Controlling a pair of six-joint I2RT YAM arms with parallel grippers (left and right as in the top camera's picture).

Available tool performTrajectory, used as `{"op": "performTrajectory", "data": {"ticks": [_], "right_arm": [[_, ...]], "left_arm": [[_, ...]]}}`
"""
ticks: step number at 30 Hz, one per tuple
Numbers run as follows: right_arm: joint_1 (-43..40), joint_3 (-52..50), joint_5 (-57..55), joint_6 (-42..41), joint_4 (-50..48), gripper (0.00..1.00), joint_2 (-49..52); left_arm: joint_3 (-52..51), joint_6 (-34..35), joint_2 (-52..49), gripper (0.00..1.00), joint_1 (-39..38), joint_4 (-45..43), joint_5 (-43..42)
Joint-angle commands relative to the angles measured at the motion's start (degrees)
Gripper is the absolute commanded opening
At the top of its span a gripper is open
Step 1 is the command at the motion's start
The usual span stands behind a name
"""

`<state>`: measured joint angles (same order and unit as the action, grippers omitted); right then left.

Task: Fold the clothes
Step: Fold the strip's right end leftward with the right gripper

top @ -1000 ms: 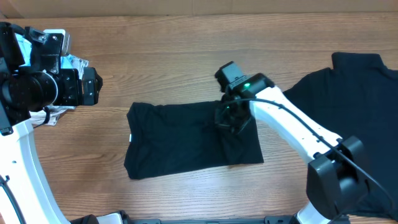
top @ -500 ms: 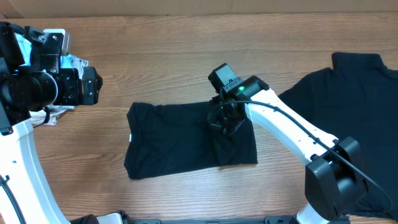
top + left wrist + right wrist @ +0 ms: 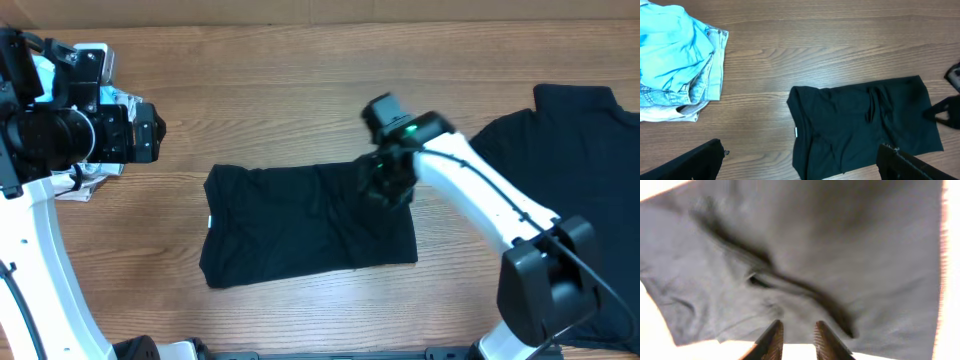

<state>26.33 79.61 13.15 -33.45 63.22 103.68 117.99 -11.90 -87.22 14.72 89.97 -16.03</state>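
Right wrist view: the right gripper [image 3: 797,325] hangs low over the folded T-shirt [image 3: 850,240], its jaws parted by a narrow gap with no cloth visible between them. A dark ridge [image 3: 790,285] of bunched fabric runs slantwise across the cloth just ahead of the fingertips.

From overhead, that shirt lies as a rough rectangle at the middle of the wooden surface [image 3: 300,90], with the gripper over its upper right corner. A small white tag [image 3: 209,222] shows at its left edge.

The fold looks part done. To finish it well, the arm should probably rise straight up so the fingers do not drag the top layer. The ridge then wants flattening, and the next fold needs its edges squared.

Further right, a second T-shirt [image 3: 570,150] lies spread out, well apart from the first and partly past the frame edge. At the far left the left gripper [image 3: 140,135] hovers with jaws released wide, grasping nothing, above a pile of pale blue garments [image 3: 675,55].

The count: two black T-shirts, one heap with a light blue garment on top of folded denim, and two arms.
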Motion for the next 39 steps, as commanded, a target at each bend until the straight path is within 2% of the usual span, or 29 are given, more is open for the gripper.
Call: {"op": "performTrajectory", "data": {"ticks": [1, 6, 13, 17, 18, 21, 24, 28, 34, 39], "right_arm": [[-3.4, -0.9, -1.5, 3.7, 0.8, 0.15, -1.0], [-3.9, -7.4, 0.3, 3.9, -0.1, 0.15, -1.0], [-3.6, -18.0, 14.6, 2.3, -6.3, 0.13, -1.0], [0.9, -18.2, 38.7, 22.7, -14.0, 0.09, -1.0], [2.4, -17.6, 40.5, 24.5, -14.8, 0.09, -1.0], [6.1, -14.9, 38.6, 27.7, -14.4, 0.08, -1.2], [7.8, -11.0, 27.8, 27.2, -10.6, 0.05, -1.7], [5.3, -5.4, 12.0, 19.0, -3.8, 0.04, -2.8], [-0.3, -4.9, 11.6, 11.9, -4.2, 0.04, -1.9], [1.4, -7.0, 12.3, 7.9, -9.2, 0.05, 0.2]], "left_arm": [[-0.6, 1.2, -1.2, 1.0, 0.1, -0.3, -0.1], [-0.6, 1.2, -1.9, 1.0, 0.1, -0.3, -0.1], [-0.6, 1.2, -2.7, 1.0, 0.1, 0.0, -0.1], [-0.6, 1.2, -2.7, 1.0, 0.1, -0.3, -1.9], [-0.6, 1.2, -2.7, 1.0, 0.1, -0.3, -2.7], [-0.6, 1.2, -2.7, 1.0, 0.1, -0.2, -3.5], [-0.6, 1.2, -2.7, 1.0, 0.1, 0.0, -3.5], [-0.6, 1.2, -2.7, 1.0, 0.1, 0.0, -3.5], [-0.6, 1.2, -2.8, 1.0, 0.1, -0.1, -8.0], [-1.5, 1.3, -4.1, 1.0, 0.2, 1.6, -6.8]]}}
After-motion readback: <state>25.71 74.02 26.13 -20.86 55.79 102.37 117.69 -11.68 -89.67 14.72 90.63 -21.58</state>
